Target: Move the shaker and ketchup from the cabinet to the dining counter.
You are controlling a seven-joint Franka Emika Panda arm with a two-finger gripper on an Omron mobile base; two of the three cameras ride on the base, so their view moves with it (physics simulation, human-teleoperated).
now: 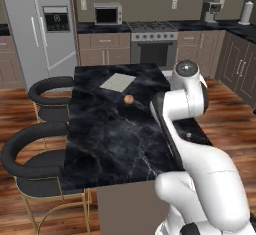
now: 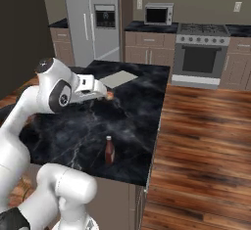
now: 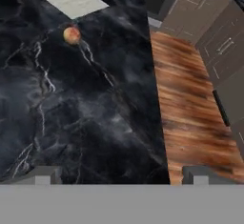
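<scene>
Two grey fingertips (image 3: 42, 175) are seen at the bottom of the hand view, set far apart, with nothing between them and nothing touched; the gripper (image 3: 121, 176) is thus spread wide and released, holding no thing. It is held above the dining counter (image 3: 57, 118), near that counter's edge toward the wooden floor (image 3: 190, 104). In the right base view the ketchup (image 2: 109, 150) is found standing upright on the dining counter, close to its near corner on the floor side, well apart from the hand (image 2: 90, 88), which is carried over the middle of the same counter. A small round orange fruit (image 1: 129, 99) is seen lying on the dining counter, further in from the ketchup, and a pale flat mat (image 1: 118, 82) is laid beyond the fruit, toward the counter's far end. Black stools (image 1: 35, 161) with gold legs are drawn up along the dining counter's side away from the floor strip. Beyond the counter's far end a stove (image 1: 153, 44) and a microwave (image 1: 108, 14) are ranged along the wall.
</scene>
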